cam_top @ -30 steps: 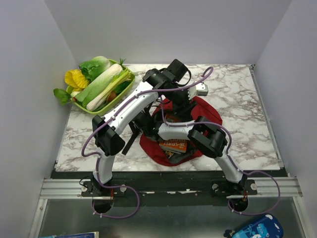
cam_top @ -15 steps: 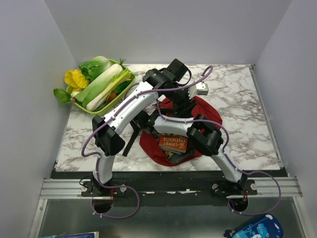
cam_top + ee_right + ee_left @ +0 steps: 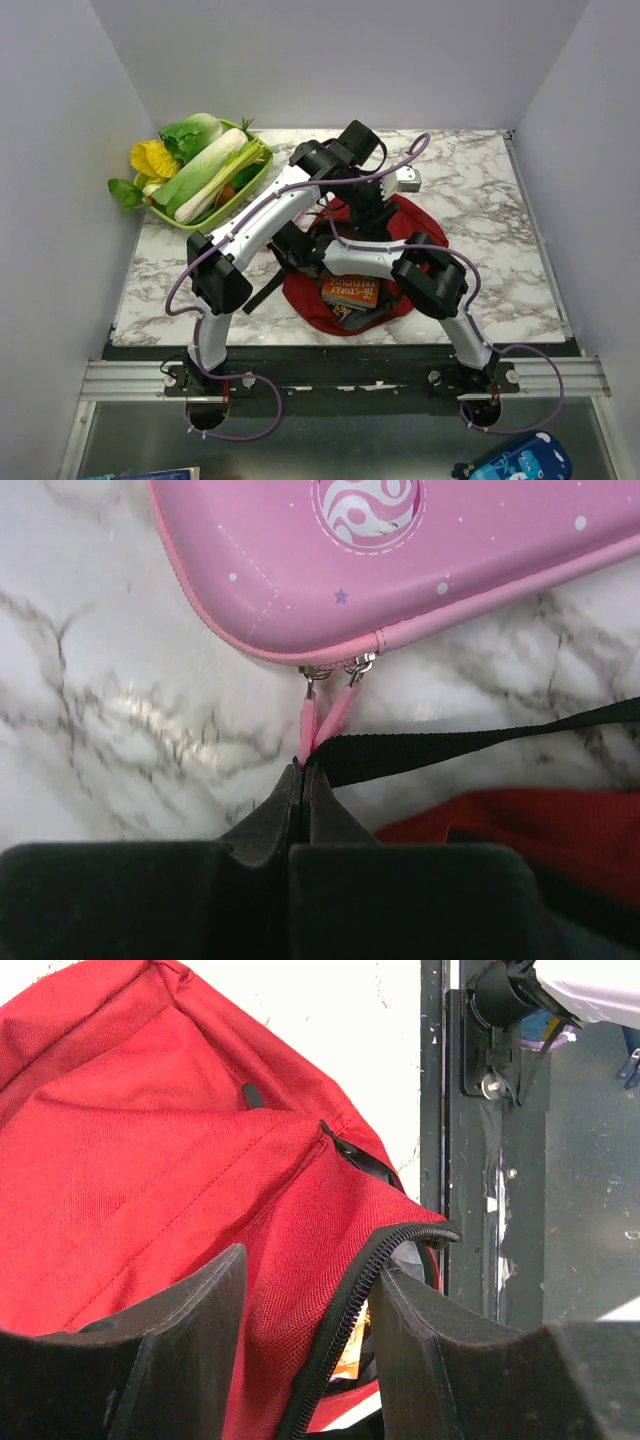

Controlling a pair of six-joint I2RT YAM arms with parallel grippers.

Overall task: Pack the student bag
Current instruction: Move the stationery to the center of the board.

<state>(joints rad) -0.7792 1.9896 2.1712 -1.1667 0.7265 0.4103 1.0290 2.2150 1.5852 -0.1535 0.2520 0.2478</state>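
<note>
The student bag [image 3: 425, 228] lies open in the middle of the table, dark red, with an orange book [image 3: 350, 290] inside. My left gripper [image 3: 308, 1280] is part open around the bag's [image 3: 150, 1160] black zipper edge [image 3: 350, 1300], holding the flap up; in the top view it [image 3: 372, 205] is over the bag's far side. My right gripper [image 3: 304, 772] is shut on the pink zipper pulls [image 3: 318, 720] of a pink pencil case [image 3: 400, 560] lying on the marble left of the bag. In the top view the left forearm hides most of the case.
A black bag strap [image 3: 480, 742] runs across the marble right beside my right fingertips. A green basket of vegetables [image 3: 205, 170] stands at the back left. A small grey-white object [image 3: 407, 180] lies behind the bag. The table's front edge [image 3: 340, 350] is close.
My right gripper has closed its jaws on the pencil case's zipper pulls. The left gripper has kept its hold on the bag's flap.
</note>
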